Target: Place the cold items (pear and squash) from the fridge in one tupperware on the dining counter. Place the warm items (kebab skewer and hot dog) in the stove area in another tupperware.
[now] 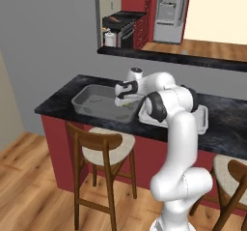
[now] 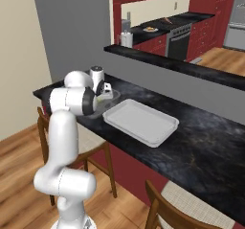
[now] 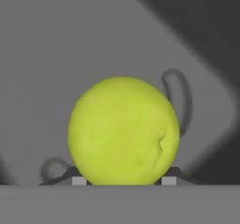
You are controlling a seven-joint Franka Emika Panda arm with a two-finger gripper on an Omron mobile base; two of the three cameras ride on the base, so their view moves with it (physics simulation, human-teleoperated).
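The end effector (image 1: 126, 101) was clenched on the pear (image 3: 123, 130), which sat between the two finger tips at the bottom of the hand view and covered most of the centre of that frame. Behind the fruit lay the grey floor of the deep tupperware (image 1: 89, 101), so the pear hung over, or just inside, that tub. In the left base view the tub stood at centre left on the black counter (image 1: 58, 101), with the end effector dipped over its right end; a sliver of yellow-green showed beneath the fingers. The shallow pale tray (image 2: 141, 121) lay just beside the tub, at the centre of the right base view, with nothing in it.

The step in hand appeared to be setting the pear down in the tub. To do it well, the arm probably needed to lower until the fruit was close to the floor and away from the tub's wall, then let go gently, since a round fruit would roll. Lifting straight up afterwards would avoid catching the flared rim.
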